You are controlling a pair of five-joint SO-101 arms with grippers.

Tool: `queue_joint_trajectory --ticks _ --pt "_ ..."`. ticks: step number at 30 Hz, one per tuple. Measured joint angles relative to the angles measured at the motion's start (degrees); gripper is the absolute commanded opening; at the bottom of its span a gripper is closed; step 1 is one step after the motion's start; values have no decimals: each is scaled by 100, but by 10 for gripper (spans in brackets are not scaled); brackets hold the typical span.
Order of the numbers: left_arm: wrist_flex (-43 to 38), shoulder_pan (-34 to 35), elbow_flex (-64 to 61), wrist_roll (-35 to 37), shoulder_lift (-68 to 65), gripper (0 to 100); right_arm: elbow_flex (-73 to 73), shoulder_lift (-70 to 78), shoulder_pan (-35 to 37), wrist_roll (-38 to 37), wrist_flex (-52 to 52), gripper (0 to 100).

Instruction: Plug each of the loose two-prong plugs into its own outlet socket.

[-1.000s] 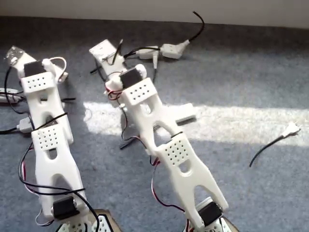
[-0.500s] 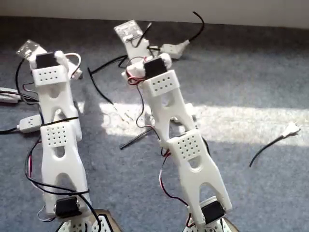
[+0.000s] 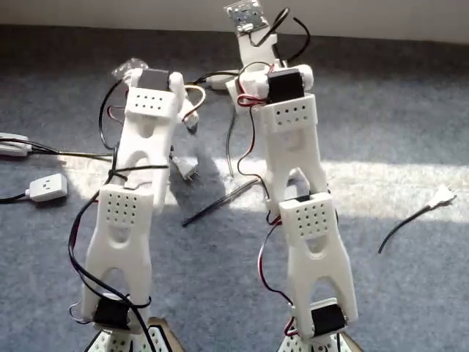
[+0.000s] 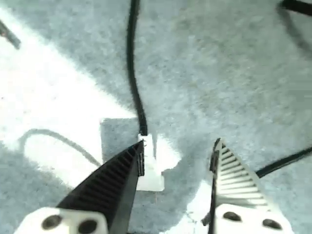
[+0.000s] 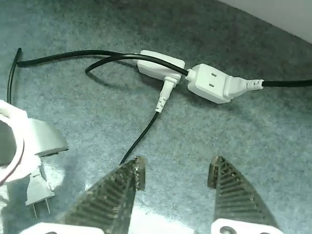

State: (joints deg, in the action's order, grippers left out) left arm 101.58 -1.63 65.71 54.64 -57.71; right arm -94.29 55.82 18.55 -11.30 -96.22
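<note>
Starting at the left of the grey tabletop (image 3: 410, 110), a white socket block (image 3: 45, 188) lies on its own, well apart from both arms.

Next along, the left gripper (image 4: 178, 146) hangs low over a white two-prong plug (image 4: 153, 170), its jaws spread wide and holding nothing. The plug lies flat. It sits just beside the dark finger (image 4: 114, 187), at one side of the gap and not centred in it. Its long axis runs roughly in line with the fingers. A black cord (image 4: 134, 73) leaves the end farther from the arm, and the prongs point back toward the arm's base. This arm is much the nearer to it. By my reading, a grasp needs a small sideways correction to centre the plug, then a squeeze across its narrow sides.

The right gripper (image 5: 178, 165) is equally wide and empty, poised above bare tabletop. Ahead of it lies a white socket head (image 5: 210, 84) with its two slots showing. Its long axis lies crosswise to the fingers, its own cord leaves from the tapered end, and its other end touches a second white connector (image 5: 160, 63).

At the far right a second plug (image 3: 442, 196) lies well apart from both arms, though nearer the right one. Its cord trails toward the near edge, and it is too small to tell which way its prongs point.
</note>
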Motion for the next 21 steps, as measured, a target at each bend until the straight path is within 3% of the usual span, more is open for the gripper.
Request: queue_joint_trajectory --ticks 5,9,13,21 --pt "0 -26 -1855 273 1222 234 0 0 -70 -18 44 213" --pt "-9 -9 -2910 976 2145 234 0 0 -70 -18 44 213" --pt "-176 0 -3613 1380 2286 234 0 0 -70 -18 44 213" --pt "-1134 -141 -4633 1477 2374 234 0 0 -70 -18 44 213"
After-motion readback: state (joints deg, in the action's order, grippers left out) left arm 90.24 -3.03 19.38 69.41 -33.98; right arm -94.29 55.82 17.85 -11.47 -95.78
